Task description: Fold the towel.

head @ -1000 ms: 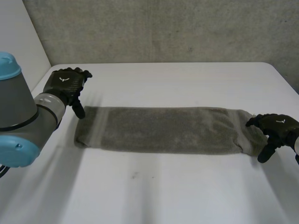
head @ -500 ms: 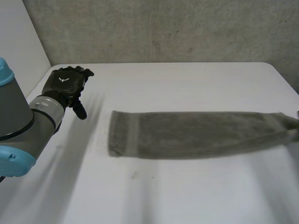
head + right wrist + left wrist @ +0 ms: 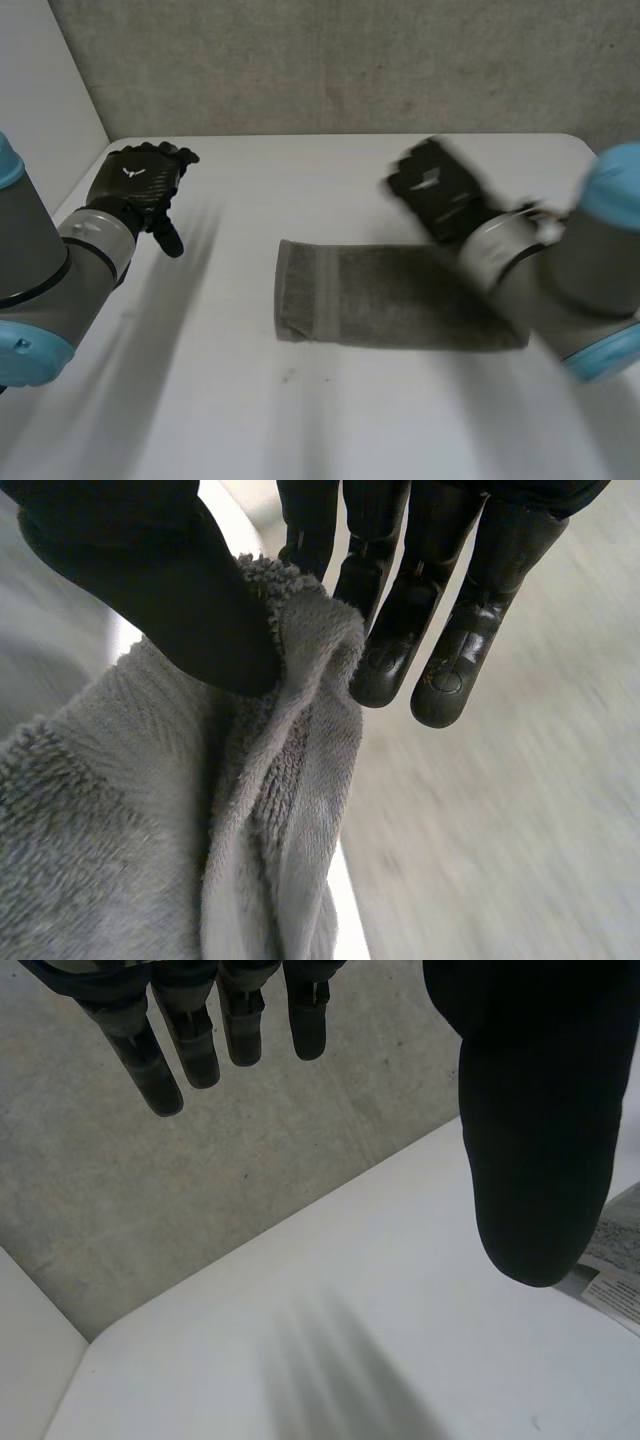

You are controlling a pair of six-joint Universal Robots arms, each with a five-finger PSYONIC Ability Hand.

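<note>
A grey towel [image 3: 390, 295] lies as a long narrow strip on the white table [image 3: 300, 170], its left end near the table's middle. My right hand [image 3: 435, 190] is raised above the strip's right half. In the right wrist view its thumb [image 3: 170, 590] pinches an end fold of the towel [image 3: 120, 830] against the fingers, and the cloth hangs down from the grip. My left hand [image 3: 140, 185] hovers at the table's far left, well apart from the towel. Its fingers [image 3: 200, 1030] are straight and hold nothing.
A grey wall runs behind the table's far edge. Bare tabletop lies between my left hand and the towel's left end, and along the front of the table. My right arm [image 3: 560, 280] reaches over the towel's right part.
The towel has slid right, away from my left hand. My right hand closed on its right end, then swung up and leftward over the strip. The left hand has barely moved.
</note>
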